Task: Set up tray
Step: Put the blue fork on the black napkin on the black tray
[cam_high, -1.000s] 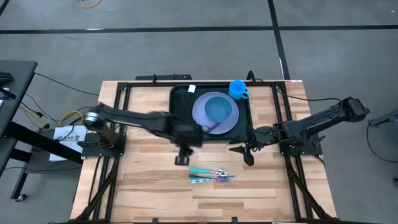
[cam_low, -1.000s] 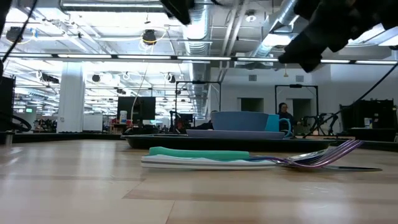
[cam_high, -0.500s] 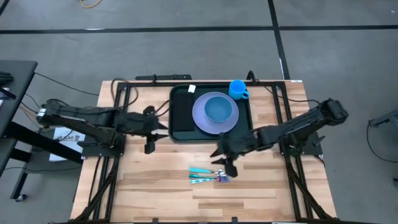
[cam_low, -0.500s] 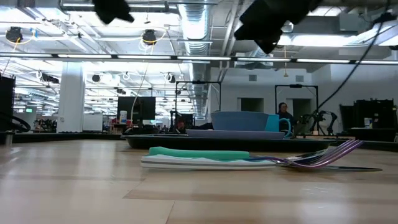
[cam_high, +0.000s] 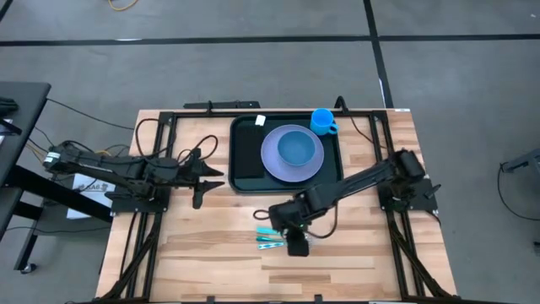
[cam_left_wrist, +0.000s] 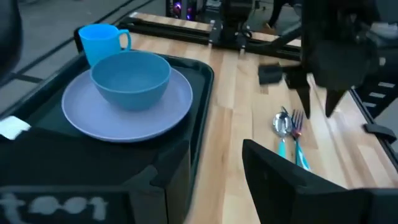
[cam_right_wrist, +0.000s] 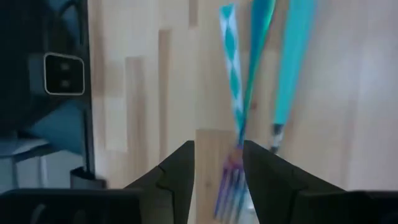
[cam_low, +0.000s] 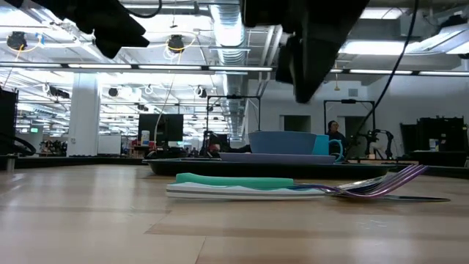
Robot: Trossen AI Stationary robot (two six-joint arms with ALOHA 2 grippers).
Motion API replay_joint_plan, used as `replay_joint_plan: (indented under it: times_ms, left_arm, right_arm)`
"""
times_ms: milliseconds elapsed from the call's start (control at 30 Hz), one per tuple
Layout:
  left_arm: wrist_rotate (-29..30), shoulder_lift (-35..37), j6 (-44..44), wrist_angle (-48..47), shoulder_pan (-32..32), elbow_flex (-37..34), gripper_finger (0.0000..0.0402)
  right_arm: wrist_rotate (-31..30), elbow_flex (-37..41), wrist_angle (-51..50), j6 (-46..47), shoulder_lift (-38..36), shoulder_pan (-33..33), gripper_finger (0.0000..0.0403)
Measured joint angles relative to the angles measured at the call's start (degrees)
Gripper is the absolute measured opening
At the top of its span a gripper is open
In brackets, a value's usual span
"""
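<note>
The dark green tray (cam_high: 243, 160) lies at the table's far middle. It carries a lavender plate (cam_high: 272, 160) with a blue bowl (cam_high: 294, 149) on it. A blue cup (cam_high: 323, 121) stands at the tray's far right corner. Cutlery with teal handles (cam_high: 268, 237) lies on the wood nearer the front edge; it includes a fork (cam_right_wrist: 229, 179) and a spoon (cam_left_wrist: 282, 124). My right gripper (cam_right_wrist: 219, 173) hangs open above the cutlery's head end, clear of it in the low view (cam_low: 314, 55). My left gripper (cam_high: 199, 176) stands open left of the tray, holding nothing.
Black frame rails (cam_high: 165, 135) run along both sides of the table, and a flat black bar (cam_high: 221, 105) lies at its far edge. A small white tag (cam_high: 261, 121) sits on the tray's far rim. Bare wood stretches along the front edge (cam_high: 211, 262).
My left gripper has drawn back from beside the plate toward the table's left edge and levelled out. My right gripper has travelled from the tray's right side toward the cutlery and tipped downward over it. The tray, dishes and cutlery have stayed put.
</note>
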State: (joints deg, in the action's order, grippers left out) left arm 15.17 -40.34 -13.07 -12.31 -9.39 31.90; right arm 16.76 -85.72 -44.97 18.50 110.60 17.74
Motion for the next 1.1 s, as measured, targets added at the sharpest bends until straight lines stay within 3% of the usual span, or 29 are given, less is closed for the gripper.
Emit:
replay_joint_plan:
  times_ms: [400, 800, 1100]
  left_arm:
    - [-0.6, -0.2, -0.1, 0.3, 0.0, 0.0, 0.0135]
    - [-1.3, -0.2, -0.1, 1.7, 0.0, 0.0, 0.0135]
    - [-1.3, -0.2, 3.3, 1.4, 0.0, 0.0, 0.0135]
  right_arm:
    - [0.1, -1.5, 0.2, 4.0, 6.9, 1.4, 0.0127]
    - [-0.3, -1.3, 0.4, 2.1, 6.8, 0.2, 0.0092]
    - [-0.5, -1.3, 1.0, 5.7, 6.8, -0.8, 0.0082]
